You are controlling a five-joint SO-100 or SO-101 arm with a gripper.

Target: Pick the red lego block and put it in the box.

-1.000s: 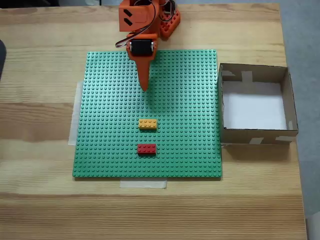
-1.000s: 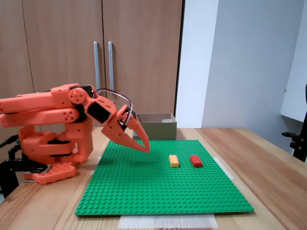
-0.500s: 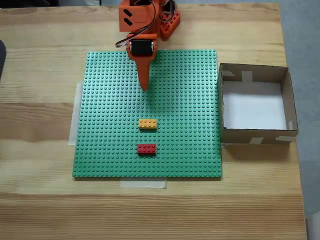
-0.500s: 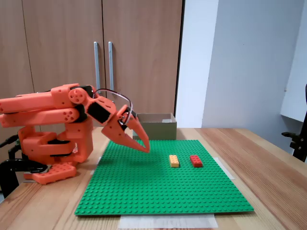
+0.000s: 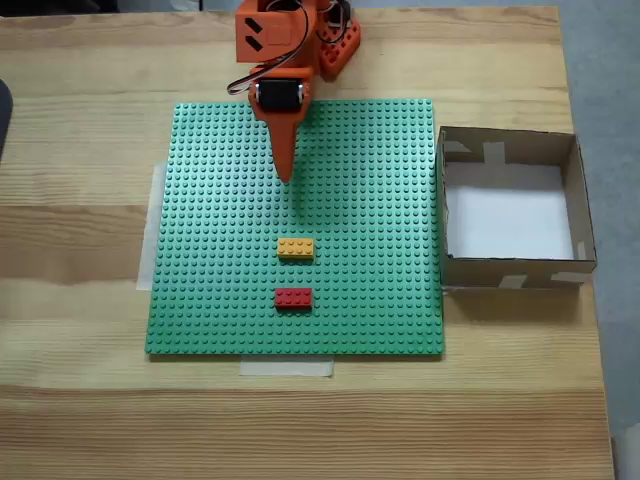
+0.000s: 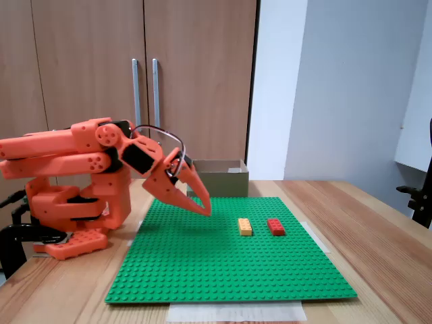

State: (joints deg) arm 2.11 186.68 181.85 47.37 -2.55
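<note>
In a fixed view from above, the baseplate (image 5: 300, 225) lies on the table (image 5: 80, 400), with the box (image 5: 510, 275) just beside its right edge. Two bricks sit on the plate near its middle: the lego block (image 5: 293, 297) lies nearer the lower edge, and the other brick (image 5: 295, 247) just above it. The gripper (image 5: 284, 172) hangs over the plate's upper part, well apart from both bricks, with the arm's base (image 5: 335, 45) beyond the plate's top edge.

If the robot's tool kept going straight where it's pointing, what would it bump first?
The tool points forward and down, so it would probably touch the green studded baseplate first, before reaching the yellow-orange brick. The exact landing spot is hard to judge.
</note>
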